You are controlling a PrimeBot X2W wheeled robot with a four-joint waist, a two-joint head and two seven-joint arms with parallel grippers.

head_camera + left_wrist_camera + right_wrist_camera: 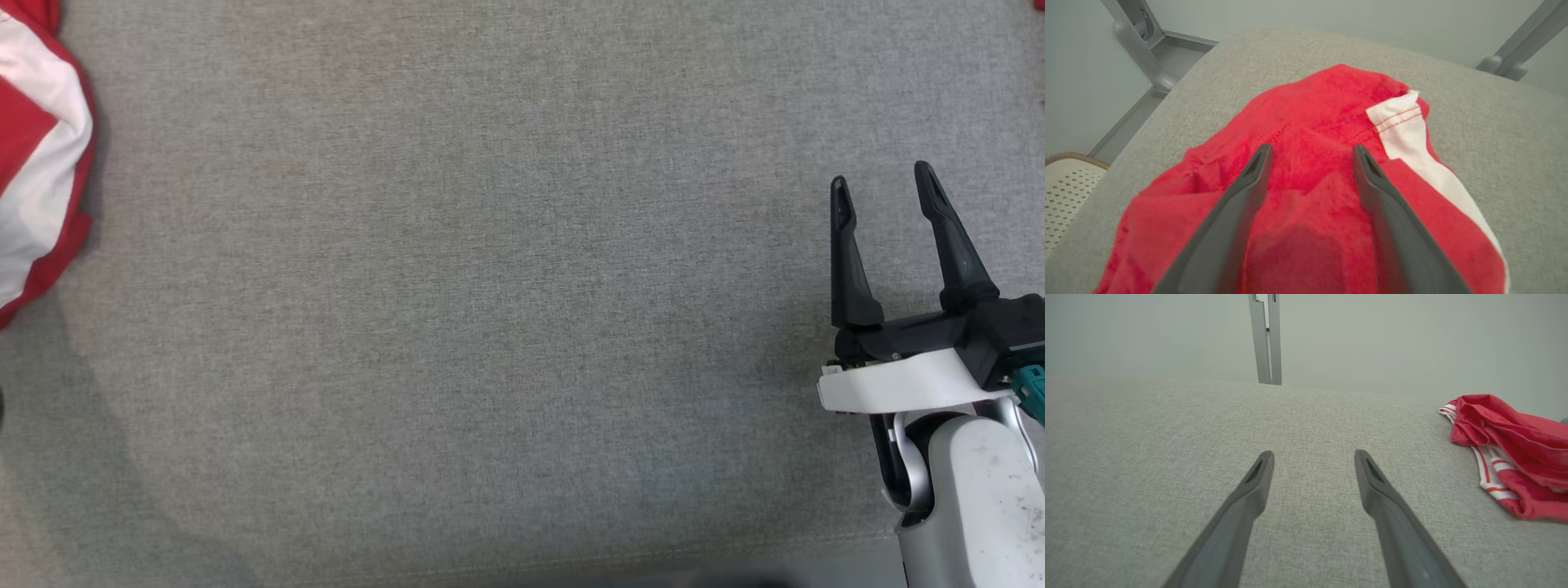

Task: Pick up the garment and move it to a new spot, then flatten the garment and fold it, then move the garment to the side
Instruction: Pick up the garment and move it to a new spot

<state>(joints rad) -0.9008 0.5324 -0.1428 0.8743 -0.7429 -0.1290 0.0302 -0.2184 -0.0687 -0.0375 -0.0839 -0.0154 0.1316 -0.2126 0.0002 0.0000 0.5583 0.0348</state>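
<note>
I think I am at the very first step, picking the garment [1310, 122] up, because it lies in a bumpy heap, not flat and not folded. It is red with a white band, and it sits on the grey cushion [490, 327], far over on my left side near the edge. My left gripper [1310, 152] is right over the middle of the heap, pointing down at it. Its jaws are wide apart and there is nothing between them. I cannot tell if the tips touch the cloth or hang just above it. My right gripper [882, 175] is well away on the other side, over bare cushion. Its jaws are wide too, and it holds nothing and touches nothing. The right wrist view has a red and white cloth [1511, 457] off at its side, and I cannot tell if that is the same garment. For the next move, I think the left gripper has to go down into the heap and pinch a good bunch of cloth, then lift it up. The cloth is soft and floppy, so a small pinch might slip out.
</note>
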